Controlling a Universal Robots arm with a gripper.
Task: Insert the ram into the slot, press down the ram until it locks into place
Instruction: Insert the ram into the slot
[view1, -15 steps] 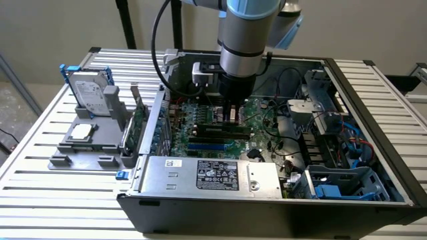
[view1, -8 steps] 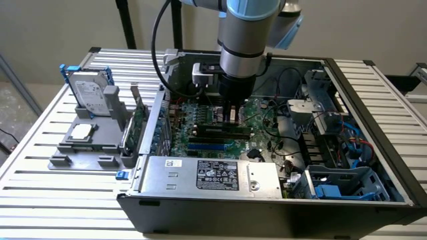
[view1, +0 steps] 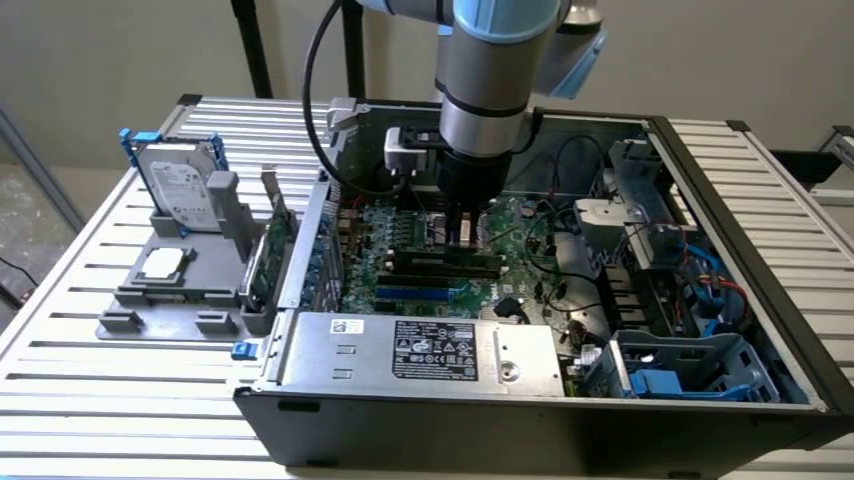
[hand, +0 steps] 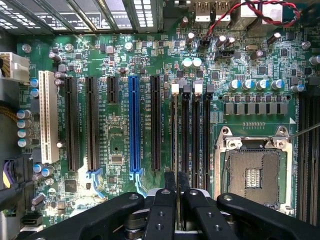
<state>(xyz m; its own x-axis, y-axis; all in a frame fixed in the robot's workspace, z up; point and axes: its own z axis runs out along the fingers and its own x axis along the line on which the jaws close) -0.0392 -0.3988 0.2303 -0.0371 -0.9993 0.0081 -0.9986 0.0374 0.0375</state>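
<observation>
My gripper (view1: 461, 228) reaches down into the open computer case (view1: 747, 180) over the motherboard. In the wrist view its black fingers (hand: 164, 200) stand pressed close together, and the gripper (hand: 177, 192) is shut on the ram (hand: 175, 135). The ram shows edge-on as a thin green line. It runs along the outermost of several parallel black memory slots (hand: 186, 135), the one beside the expansion sockets. From the exterior view the ram (view1: 462, 236) hangs just above the dark slots (view1: 441, 264). Whether it touches the slot I cannot tell.
The blue socket (hand: 133, 125) and black expansion sockets (hand: 91, 122) lie beside the memory slots, with the open CPU socket (hand: 252, 175) on the other side. A power supply (view1: 420, 350) fills the case front. Outside, at the exterior view's left, stand an expansion card (view1: 276, 245) and a hard drive (view1: 180, 185).
</observation>
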